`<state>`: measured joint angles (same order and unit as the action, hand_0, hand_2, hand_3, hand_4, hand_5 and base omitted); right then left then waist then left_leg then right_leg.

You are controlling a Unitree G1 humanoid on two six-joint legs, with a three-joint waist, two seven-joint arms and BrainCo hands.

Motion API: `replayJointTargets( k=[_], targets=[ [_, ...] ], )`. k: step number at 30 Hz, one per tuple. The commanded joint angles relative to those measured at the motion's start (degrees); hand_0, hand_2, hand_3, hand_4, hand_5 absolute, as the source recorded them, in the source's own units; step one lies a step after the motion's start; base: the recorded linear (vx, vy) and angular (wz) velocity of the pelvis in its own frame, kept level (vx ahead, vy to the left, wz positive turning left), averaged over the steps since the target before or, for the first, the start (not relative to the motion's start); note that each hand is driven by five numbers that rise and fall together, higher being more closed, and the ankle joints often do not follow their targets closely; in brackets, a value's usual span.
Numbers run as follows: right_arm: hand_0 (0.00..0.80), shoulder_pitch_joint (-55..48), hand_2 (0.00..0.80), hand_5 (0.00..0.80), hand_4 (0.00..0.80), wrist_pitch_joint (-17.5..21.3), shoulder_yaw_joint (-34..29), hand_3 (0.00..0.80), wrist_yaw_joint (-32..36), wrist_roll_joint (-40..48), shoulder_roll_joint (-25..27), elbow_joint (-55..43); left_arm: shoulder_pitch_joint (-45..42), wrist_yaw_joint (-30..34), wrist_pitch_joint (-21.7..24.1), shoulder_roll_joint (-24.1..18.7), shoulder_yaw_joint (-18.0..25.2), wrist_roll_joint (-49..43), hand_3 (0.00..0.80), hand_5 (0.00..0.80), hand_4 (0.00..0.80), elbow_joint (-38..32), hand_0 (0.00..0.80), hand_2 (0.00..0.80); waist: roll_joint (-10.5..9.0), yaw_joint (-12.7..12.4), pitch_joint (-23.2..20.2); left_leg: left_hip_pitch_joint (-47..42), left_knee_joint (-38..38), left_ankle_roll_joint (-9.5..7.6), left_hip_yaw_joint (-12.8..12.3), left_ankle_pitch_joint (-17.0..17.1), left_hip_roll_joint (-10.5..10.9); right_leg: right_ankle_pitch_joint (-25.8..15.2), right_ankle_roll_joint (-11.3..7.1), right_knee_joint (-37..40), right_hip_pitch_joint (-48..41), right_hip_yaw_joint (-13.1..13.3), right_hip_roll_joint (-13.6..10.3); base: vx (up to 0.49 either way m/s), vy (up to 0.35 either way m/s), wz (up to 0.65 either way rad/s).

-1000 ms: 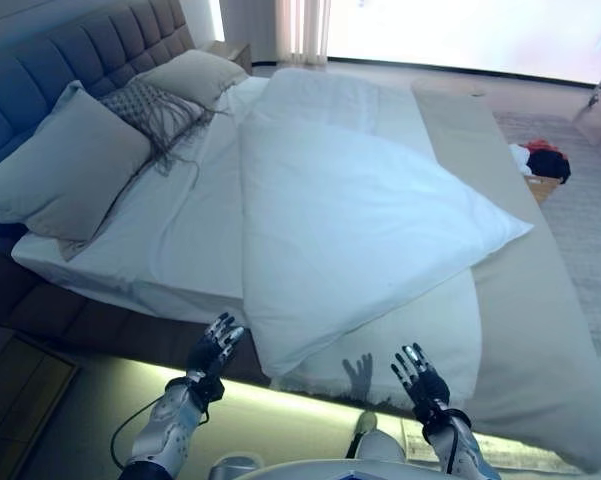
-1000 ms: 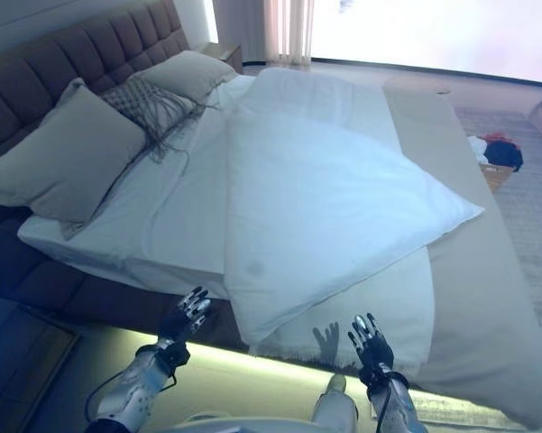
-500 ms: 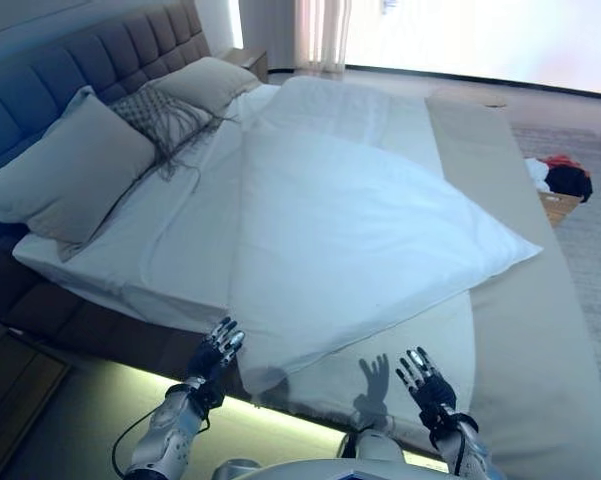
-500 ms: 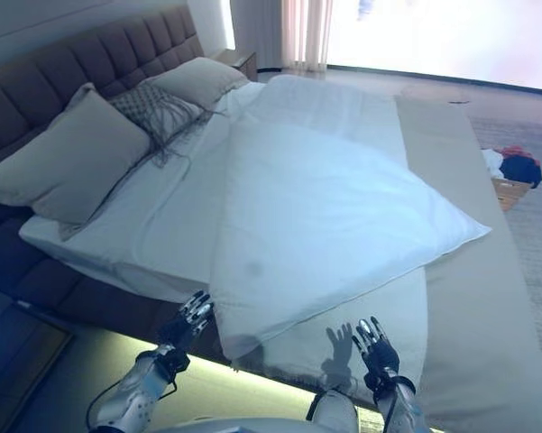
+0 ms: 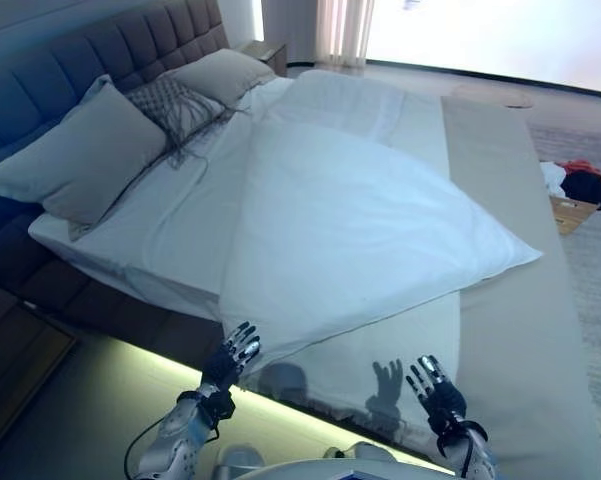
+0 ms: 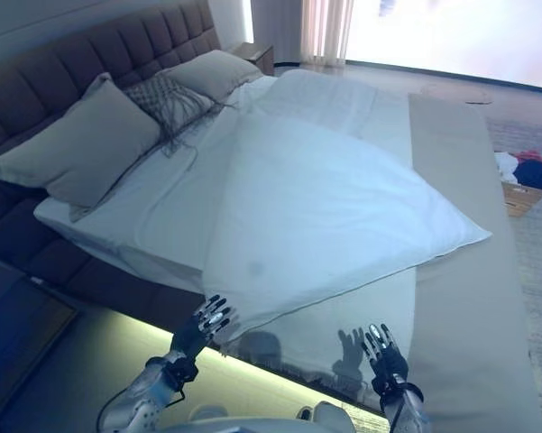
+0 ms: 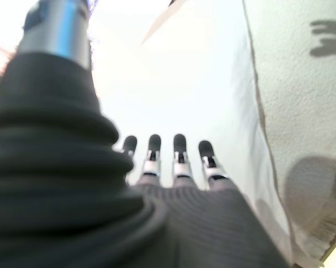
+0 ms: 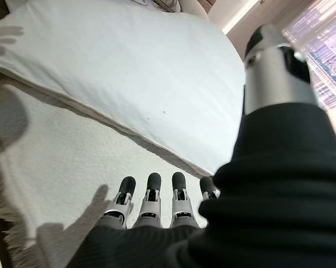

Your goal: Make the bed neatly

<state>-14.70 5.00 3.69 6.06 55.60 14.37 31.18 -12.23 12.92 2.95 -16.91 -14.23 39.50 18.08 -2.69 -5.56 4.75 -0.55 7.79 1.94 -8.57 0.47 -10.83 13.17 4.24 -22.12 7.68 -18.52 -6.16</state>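
Head views: white duvet (image 5: 360, 220) lies crooked across the bed (image 5: 520, 330), one corner hanging at the near edge, another corner pointing out over the beige cover (image 5: 525, 300) toward the right side. White sheet (image 5: 170, 220) shows bare on the left part of the mattress. Two grey pillows (image 5: 75, 150) and a patterned cushion (image 5: 175, 100) sit against the tufted headboard (image 5: 40, 70). Fringed light blanket (image 5: 380, 350) lies under the duvet's near corner, hanging over the bed edge. Left hand (image 5: 235, 358) is raised just beside the duvet's near corner, fingers spread and straight, holding nothing. Right hand (image 5: 435, 392) is raised in front of the fringed blanket, fingers also spread, holding nothing. Box with clothes (image 5: 578, 190) sits on the floor past the far right side of the bed.

Left wrist view: left hand's fingers (image 7: 180, 153) are straight in a row, pointing at the duvet, apart from it.

Right wrist view: right hand's fingers (image 8: 151, 195) are straight, released, over the blanket, with the duvet edge beyond.
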Motion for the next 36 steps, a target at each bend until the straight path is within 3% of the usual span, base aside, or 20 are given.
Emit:
replayJointTargets(
  k=[1, 4, 6, 7, 9, 11, 14, 17, 19, 21, 23, 27, 31, 36],
  targets=[
    [0.0, 0.2, 0.0, 0.0, 0.0, 2.1, -0.4, 0.0, -1.3, 1.4, 0.2, -5.2, -0.4, 2.4, 1.2, -0.1, 4.5, -1.3, 0.0, 0.0, 0.0, -3.9, 0.0, 0.0, 0.69, -1.1, -0.2, 1.8, -7.1, 6.58, 2.3, 12.2, -2.9, -11.4, -8.52, 17.2, -11.2, -0.9, -0.4, 0.199, 0.225, 0.06],
    [0.0, -0.4, 0.0, 0.0, 0.0, 3.3, -0.1, 0.0, -1.7, 1.5, -0.1, -5.8, -0.3, 3.5, 0.7, -0.2, 4.5, -1.6, 0.0, 0.0, 0.0, -3.5, 0.0, 0.0, 1.59, -0.9, -0.1, 1.4, -8.3, 6.58, 1.4, 10.7, -2.8, -10.3, -9.12, 15.2, -11.5, -1.1, -2.1, 0.211, 0.259, -0.01],
    [0.0, -0.8, 0.0, 0.0, 0.0, 3.9, -0.1, 0.0, -1.6, 1.5, -0.3, -6.4, 0.5, 4.6, 0.7, -0.9, 4.5, -1.6, 0.0, 0.0, 0.0, -3.0, 0.0, 0.0, 1.43, -0.3, -0.1, 0.7, -7.3, 6.08, 0.6, 6.5, -1.5, -9.0, -10.61, 13.0, -11.6, -0.6, -4.4, 0.207, 0.244, 0.05],
    [0.0, -0.8, 0.0, 0.0, 0.0, 4.2, -0.1, 0.0, -1.6, 1.5, -0.5, -6.5, 0.7, 5.0, 0.7, -1.0, 4.6, -1.9, 0.0, 0.0, 0.0, -3.0, 0.0, 0.0, 1.36, -0.4, 0.3, 1.1, -6.6, 5.37, -0.2, 6.5, -1.2, -9.5, -10.51, 12.5, -11.2, -1.1, -5.0, 0.188, 0.322, 0.09],
    [0.0, -1.0, 0.0, 0.0, 0.0, 4.4, 0.4, 0.0, -3.0, 0.4, -1.7, -6.5, 1.0, 3.8, 0.4, -2.2, 4.4, -2.0, 0.0, 0.0, 0.0, -3.9, 0.0, 0.0, 1.39, 0.0, 0.6, 0.9, -4.2, 3.22, -0.1, 3.1, 1.5, -9.0, -12.34, 7.6, -9.9, 0.3, -9.9, 0.212, 0.386, 0.02],
    [0.0, -1.5, 0.0, 0.0, 0.0, 2.6, -0.3, 0.0, -1.3, 1.2, -2.5, -6.5, 0.7, 3.2, 0.7, -2.6, 4.8, -1.2, 0.0, 0.0, 0.0, -4.7, 0.0, 0.0, 1.06, -0.1, 0.4, 1.7, -1.2, 0.66, 0.7, 0.8, 4.4, -12.4, -13.57, 6.0, -10.0, 2.3, -13.3, 0.264, 0.327, -0.07],
    [0.0, -1.9, 0.0, 0.0, 0.0, 3.1, 0.7, 0.0, -0.1, -2.9, -3.5, -6.3, 0.9, 0.6, 0.2, -3.5, 4.6, 1.0, 0.0, 0.0, 0.0, -4.5, 0.0, 0.0, 1.39, -0.5, -0.2, 0.9, -1.1, -2.82, 1.1, -1.2, 8.1, -18.5, -13.65, 0.4, -6.8, 5.4, -17.8, 0.21, 0.325, -0.23],
    [0.0, -1.7, 0.0, 0.0, 0.0, 3.6, 1.2, 0.0, -1.4, -1.9, -4.1, -7.0, 2.4, 0.4, 0.3, -3.4, 3.5, -0.2, 0.0, 0.0, 0.0, -3.3, 0.0, 0.0, 2.43, -0.7, -1.1, 1.0, -1.1, -5.08, 1.3, -2.4, 10.6, -18.7, -12.63, -5.1, -5.6, 6.2, -19.8, 0.161, 0.367, 0.0],
    [0.0, -2.2, 0.0, 0.0, 0.0, 2.7, 1.1, 0.0, -2.3, -2.8, -3.8, -8.0, 2.4, -1.1, 0.1, -3.0, 2.7, -0.5, 0.0, 0.0, 0.0, -3.3, 0.0, 0.0, 3.06, -0.6, -1.5, 0.2, -1.5, -6.49, 1.9, -2.8, 12.6, -19.2, -11.72, -10.2, -3.1, 6.4, -19.4, 0.185, 0.332, 0.11],
    [0.0, -2.6, 0.0, 0.0, 0.0, 2.5, 1.2, 0.0, -2.1, -3.2, -3.1, -8.6, 1.8, -2.1, -0.2, -2.7, 3.0, -0.6, 0.0, 0.0, 0.0, -3.4, 0.0, 0.0, 2.56, -0.6, -1.4, -1.5, -2.0, -6.71, 2.4, -4.2, 14.2, -19.5, -12.78, -10.6, -2.1, 6.1, -18.9, 0.219, 0.178, -0.01],
    [0.0, -2.2, 0.0, 0.0, 0.0, 2.9, 1.3, 0.0, -1.5, -2.6, -2.6, -8.4, 2.0, -3.2, -0.1, -2.8, 3.4, 0.0, 0.0, 0.0, 0.0, -3.3, 0.0, 0.0, 1.85, -0.2, -1.3, -2.1, -2.7, -6.68, 1.2, -3.6, 14.8, -22.3, -12.03, -2.2, -1.0, 3.0, -16.8, 0.117, -0.018, -0.3],
    [0.0, 0.3, 0.0, 0.0, 0.0, 2.5, -0.1, 0.0, -0.5, -1.8, -2.1, -5.0, 4.1, -3.4, -0.2, -3.0, 3.6, -0.2, 0.0, 0.0, 0.0, -2.7, 0.0, 0.0, -1.41, 1.8, -0.3, -5.3, -3.9, -5.91, 0.2, -6.9, 16.2, -29.0, -15.48, 15.8, 2.0, 1.5, -13.7, 0.19, -0.161, -0.6],
    [0.0, 0.8, 0.0, 0.0, 0.0, 2.5, -0.4, 0.0, 1.9, -0.6, -2.3, -2.7, 5.1, -2.5, -0.2, -3.5, 4.2, -0.3, 0.0, 0.0, 0.0, -2.8, 0.0, 0.0, -2.39, 1.5, 0.2, -6.0, -4.0, -6.15, -1.4, -8.3, 14.6, -29.4, -16.62, 16.7, 1.4, 1.3, -12.4, 0.108, -0.159, -0.32],
    [0.0, 0.6, 0.0, 0.0, 0.0, 2.1, -0.4, 0.0, 3.6, -0.3, -3.2, -1.9, 2.8, -3.3, -0.7, -3.7, 4.2, -1.8, 0.0, 0.0, 0.0, -4.5, 0.0, 0.0, -3.0, -0.3, -0.1, -5.5, -1.9, -5.72, -1.8, -8.4, 12.3, -26.0, -16.09, 13.5, -2.1, -0.1, -12.6, 0.093, -0.205, 0.19]
  ],
)
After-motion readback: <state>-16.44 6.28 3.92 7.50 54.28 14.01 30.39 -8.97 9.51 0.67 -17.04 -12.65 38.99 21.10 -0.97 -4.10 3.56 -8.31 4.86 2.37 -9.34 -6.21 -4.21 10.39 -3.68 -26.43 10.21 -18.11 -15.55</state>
